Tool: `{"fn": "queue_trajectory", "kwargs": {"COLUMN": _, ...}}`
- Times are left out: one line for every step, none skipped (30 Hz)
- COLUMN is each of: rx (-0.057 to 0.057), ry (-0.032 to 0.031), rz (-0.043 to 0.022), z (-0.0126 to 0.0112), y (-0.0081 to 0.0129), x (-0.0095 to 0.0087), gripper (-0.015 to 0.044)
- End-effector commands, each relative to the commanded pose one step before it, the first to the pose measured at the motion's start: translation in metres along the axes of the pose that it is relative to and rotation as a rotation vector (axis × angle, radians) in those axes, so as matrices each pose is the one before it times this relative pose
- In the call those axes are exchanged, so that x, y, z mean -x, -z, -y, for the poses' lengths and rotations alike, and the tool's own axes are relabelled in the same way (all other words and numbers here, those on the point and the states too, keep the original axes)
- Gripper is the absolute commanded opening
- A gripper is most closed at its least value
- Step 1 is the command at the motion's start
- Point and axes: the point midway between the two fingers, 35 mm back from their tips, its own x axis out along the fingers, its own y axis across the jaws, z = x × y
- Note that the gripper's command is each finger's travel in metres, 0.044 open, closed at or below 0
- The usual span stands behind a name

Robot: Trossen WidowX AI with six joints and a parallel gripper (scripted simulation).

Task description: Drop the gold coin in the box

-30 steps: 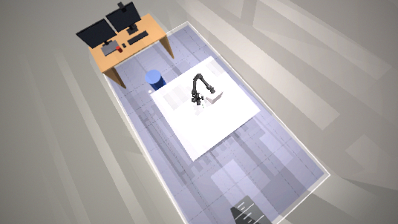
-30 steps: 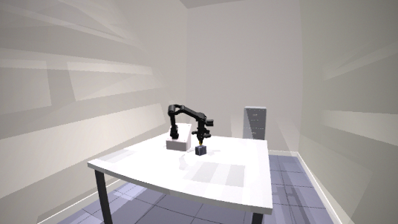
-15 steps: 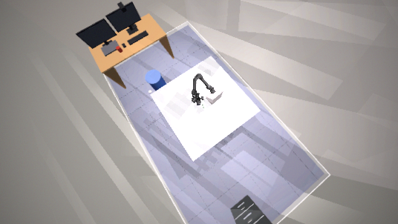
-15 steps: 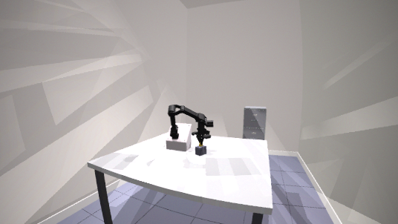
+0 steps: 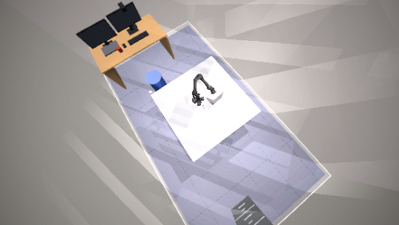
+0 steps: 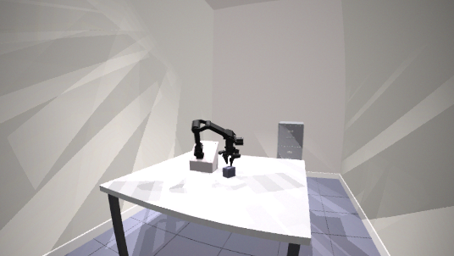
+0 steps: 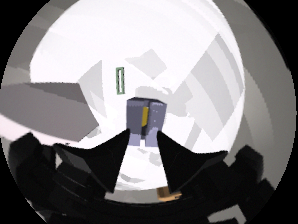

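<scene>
Gold coin (image 7: pixel 143 121): showing as a thin gold strip on the lid, lying along the line of the slot; whether it is already sinking through or sitting partway in, the wrist view is not making plain.
Grey box (image 7: pixel 154 116): standing on the white table (image 6: pixel 271 199), directly under the wrist (small and dark in the exterior view (image 6: pixel 229 171)).
Gripper (image 7: pixel 145 137): hanging just above the box with its fingers spread apart and gripping nothing.
Green holder (image 7: pixel 120 80): lying at about eleven o'clock from the box in the wrist view, apart from it, with no coin showing in it.
Risk, jamming: the slot is giving very little spare width, so a coin tipping even slightly could be wedging against the slot's edges and staying proud of the lid.
Risk, knocking: the fingertips are flanking the box closely; any sideways drift while they are this low could be nudging the box or clipping a coin edge that is sticking up.
Risk, bouncing out: if the coin is resting on the lid rather than in the slot, it could be toppling flat or rolling off onto the table.
Safest reading: lifting straight up looks wisest, then checking that no gold is showing at the slot.
</scene>
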Motion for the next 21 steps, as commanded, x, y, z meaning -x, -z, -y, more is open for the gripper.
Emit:
{"fn": "queue_trajectory", "kwargs": {"rx": -0.0021, "ry": 0.00251, "rz": 0.00348, "z": 0.00088, "y": -0.00083, "x": 0.0107, "gripper": 0.0266}}
{"fn": "queue_trajectory", "kwargs": {"rx": -0.0001, "ry": -0.00015, "rz": 0.00008, "z": -0.0001, "y": -0.00004, "x": 0.00361, "gripper": 0.0292}}
{"fn": "queue_trajectory", "kwargs": {"rx": -0.0002, "ry": -0.00008, "rz": 0.00005, "z": -0.00007, "y": -0.00001, "x": 0.00217, "gripper": 0.0318}}
{"fn": "queue_trajectory", "kwargs": {"rx": -0.0001, "ry": -0.00002, "rz": 0.00001, "z": -0.00003, "y": 0.0, "x": 0.00072, "gripper": 0.0344}}
{"fn": "queue_trajectory", "kwargs": {"rx": 0.0, "ry": 0.0, "rz": 0.0, "z": 0.0, "y": 0.0, "x": 0.0, "gripper": 0.0371}}
{"fn": "queue_trajectory", "kwargs": {"rx": 0.0006, "ry": -0.00025, "rz": -0.00052, "z": -0.00016, "y": 0.00006, "x": 0.00293, "gripper": 0.0397}}
{"fn": "queue_trajectory", "kwargs": {"rx": 0.0017, "ry": -0.00057, "rz": -0.00189, "z": -0.00057, "y": 0.00037, "x": 0.00885, "gripper": 0.0423}}
{"fn": "queue_trajectory", "kwargs": {"rx": 0.0025, "ry": -0.00032, "rz": -0.00373, "z": -0.00115, "y": 0.00115, "x": 0.01337, "gripper": 0.044}}
{"fn": "queue_trajectory", "kwargs": {"rx": 0.0015, "ry": 0.00017, "rz": -0.00307, "z": -0.00095, "y": 0.00118, "x": 0.00896, "gripper": 0.044}}
{"fn": "queue_trajectory", "kwargs": {"rx": 0.0005, "ry": 0.00013, "rz": -0.00112, "z": -0.00035, "y": 0.00047, "x": 0.00299, "gripper": 0.044}}
{"fn": "queue_trajectory", "kwargs": {"rx": 0.0, "ry": 0.0, "rz": 0.0, "z": 0.0, "y": 0.0, "x": 0.0, "gripper": 0.044}}
{"fn": "queue_trajectory", "kwargs": {"rx": 0.0, "ry": 0.0, "rz": 0.0, "z": 0.0, "y": 0.0, "x": 0.0, "gripper": 0.044}}
{"fn": "queue_trajectory", "kwargs": {"rx": 0.0, "ry": 0.0, "rz": 0.0, "z": 0.0, "y": 0.0, "x": 0.0, "gripper": 0.044}}
{"fn": "queue_trajectory", "kwargs": {"rx": 0.0, "ry": 0.0, "rz": 0.0, "z": 0.0, "y": 0.0, "x": 0.0, "gripper": 0.044}}
{"fn": "queue_trajectory", "kwargs": {"rx": 0.0, "ry": 0.0, "rz": 0.0, "z": 0.0, "y": 0.0, "x": 0.0, "gripper": 0.044}}
{"fn": "queue_trajectory", "kwargs": {"rx": 0.0, "ry": 0.0, "rz": 0.0, "z": 0.0, "y": 0.0, "x": 0.0, "gripper": 0.044}}
{"fn": "queue_trajectory", "kwargs": {"rx": 0.0, "ry": 0.0, "rz": 0.0, "z": 0.0, "y": 0.0, "x": 0.0, "gripper": 0.044}}
{"fn": "queue_trajectory", "kwargs": {"rx": 0.0, "ry": 0.0, "rz": 0.0, "z": 0.0, "y": 0.0, "x": 0.0, "gripper": 0.044}}
{"fn": "queue_trajectory", "kwargs": {"rx": 0.0, "ry": 0.0, "rz": 0.0, "z": 0.0, "y": 0.0, "x": 0.0, "gripper": 0.044}}
{"fn": "queue_trajectory", "kwargs": {"rx": 0.0, "ry": 0.0, "rz": 0.0, "z": 0.0, "y": 0.0, "x": 0.0, "gripper": 0.044}}
{"fn": "queue_trajectory", "kwargs": {"rx": 0.0, "ry": 0.0, "rz": 0.0, "z": 0.0, "y": 0.0, "x": 0.0, "gripper": 0.044}}
